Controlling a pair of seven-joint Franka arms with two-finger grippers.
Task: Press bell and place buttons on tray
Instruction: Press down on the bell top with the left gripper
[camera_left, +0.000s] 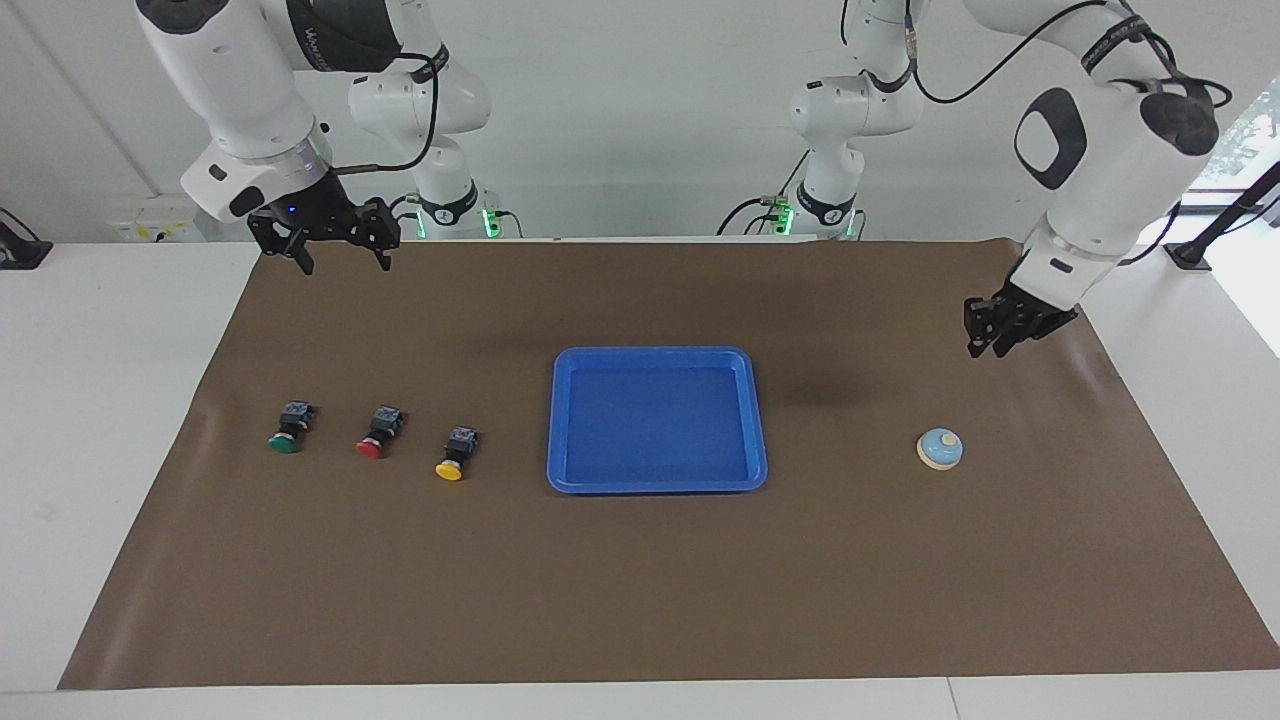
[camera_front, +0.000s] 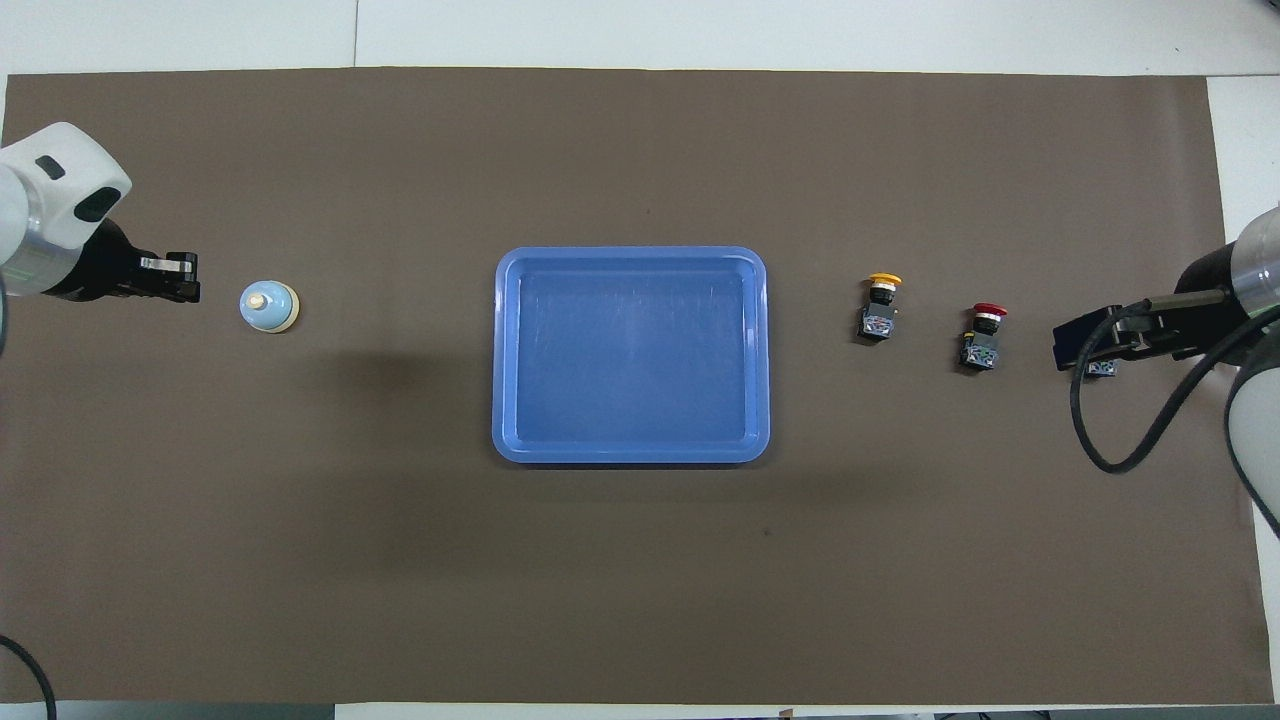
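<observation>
The light-blue bell (camera_left: 940, 449) (camera_front: 269, 306) stands on the brown mat toward the left arm's end. My left gripper (camera_left: 985, 347) (camera_front: 188, 290) hangs shut and empty over the mat beside the bell, clear of it. The blue tray (camera_left: 655, 352) (camera_front: 630, 254) lies mid-table with nothing in it. Toward the right arm's end, the green button (camera_left: 287, 428), red button (camera_left: 377, 433) (camera_front: 983, 335) and yellow button (camera_left: 456, 454) (camera_front: 881, 305) lie in a row. My right gripper (camera_left: 345, 266) (camera_front: 1085, 342) is held open and empty, high above the mat; in the overhead view it covers most of the green button.
A brown mat (camera_left: 640, 580) covers most of the white table (camera_left: 110, 400). The two arm bases (camera_left: 820, 200) stand at the robots' edge. A black cable (camera_front: 1110, 440) loops down from the right arm.
</observation>
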